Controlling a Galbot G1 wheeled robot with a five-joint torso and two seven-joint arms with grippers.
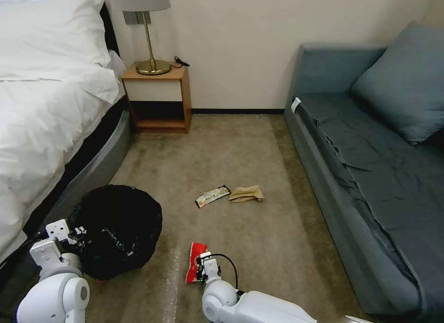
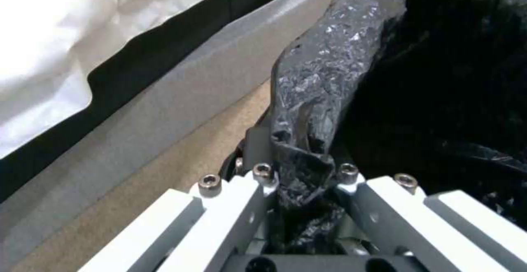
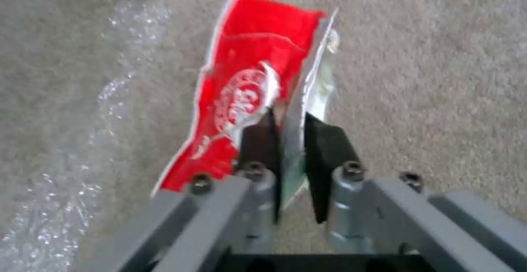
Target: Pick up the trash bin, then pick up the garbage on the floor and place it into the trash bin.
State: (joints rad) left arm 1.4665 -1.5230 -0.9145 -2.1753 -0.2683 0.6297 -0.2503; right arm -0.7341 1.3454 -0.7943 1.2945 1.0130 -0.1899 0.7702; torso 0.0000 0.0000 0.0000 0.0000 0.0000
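The right gripper (image 3: 291, 140) has its two dark pads pressed together on the edge of the red-and-white foil snack wrapper (image 3: 247, 87), which stands up from the pinch with its silvery inside showing. Seen from the head view, that gripper (image 1: 203, 263) sits low over the beige carpet (image 1: 240, 147) with the wrapper (image 1: 194, 260) at its tip, just to the right of the bin.

The left gripper (image 2: 304, 177) is clamped on a bunched fold of crinkly black plastic at the rim of the small round black-bagged trash bin (image 2: 439, 78); from above, the left gripper (image 1: 69, 232) holds the bin (image 1: 118, 230) by its near-left edge, close beside the grey bed base (image 1: 99, 168).

So the bin is in hand and the first piece of litter looks caught. As I judge it, the next move calls for carrying the wrapper leftward over the bin's dark mouth and letting go only once it is well inside the rim, since thin foil may drift.

Farther up the carpet lie the long yellowish printed wrapper (image 1: 212, 196) and the crumpled tan paper bag (image 1: 246, 194), just beside each other, not yet collected.
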